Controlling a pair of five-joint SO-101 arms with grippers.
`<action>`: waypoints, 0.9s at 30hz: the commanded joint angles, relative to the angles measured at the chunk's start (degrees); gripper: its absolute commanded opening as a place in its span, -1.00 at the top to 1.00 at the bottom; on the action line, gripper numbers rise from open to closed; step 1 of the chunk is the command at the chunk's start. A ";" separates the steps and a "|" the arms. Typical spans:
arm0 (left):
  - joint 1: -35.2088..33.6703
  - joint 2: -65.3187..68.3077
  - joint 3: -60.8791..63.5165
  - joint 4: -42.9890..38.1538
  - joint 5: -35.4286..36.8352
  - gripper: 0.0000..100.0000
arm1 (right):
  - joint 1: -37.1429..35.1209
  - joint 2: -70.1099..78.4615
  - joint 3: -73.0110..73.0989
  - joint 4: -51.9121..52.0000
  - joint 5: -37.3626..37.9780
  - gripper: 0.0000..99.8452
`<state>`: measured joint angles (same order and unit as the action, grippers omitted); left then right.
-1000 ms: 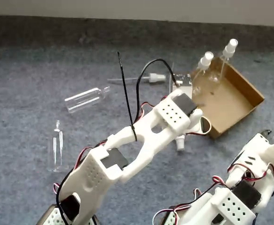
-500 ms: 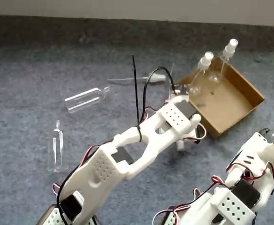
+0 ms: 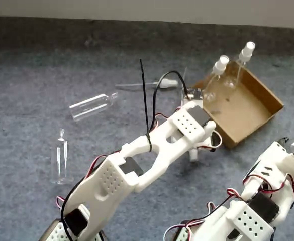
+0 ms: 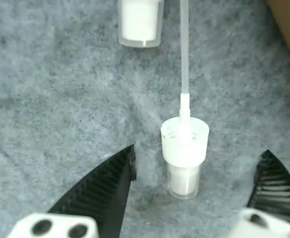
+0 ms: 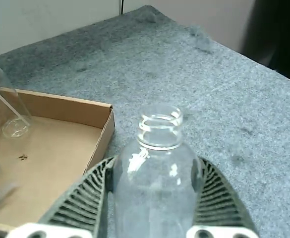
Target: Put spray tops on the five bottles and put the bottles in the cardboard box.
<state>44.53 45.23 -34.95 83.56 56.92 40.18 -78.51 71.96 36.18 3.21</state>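
Quick status from our bench: two capped bottles [image 3: 216, 75] already stand in the cardboard box [image 3: 252, 118], and two bare bottles [image 3: 93, 106] lie on the carpet, well away from it. Our right gripper [image 5: 157, 161] is clamped on an open-necked bottle [image 5: 157, 191], holding it upright just beside the box.

The step in hand looks like the pick-up of a loose spray top [image 4: 184, 146]. It lies flat on the carpet right under our left gripper [image 4: 198, 153], whose fingers are spread wide, one on each side, neither touching it. Its dip tube [image 4: 184, 49] points away from the gripper toward another white cap [image 4: 141, 22] just beyond.

How we'd do it well:
- We drop straight down and keep the top centred. It sits a touch closer to one finger, so a small sideways nudge first should stop it getting shoved along the carpet.
- We pinch the fat white collar, not the tube. The tube looks thin and bendy, and we need it free and straight to thread into the bottle neck.
- We close gently. The part is round plastic and could squirt out of a hard squeeze.
- We watch the box corner near one finger, because clipping it could shift the box.
- We keep the right arm dead still, so the neck is a steady target.
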 commanded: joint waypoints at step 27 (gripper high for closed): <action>-6.81 -5.41 -7.69 16.79 -25.41 0.99 | -6.37 -1.01 -0.48 -1.71 -0.26 0.78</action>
<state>39.60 45.23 -40.04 99.30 34.77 36.75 -78.51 71.96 36.18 3.21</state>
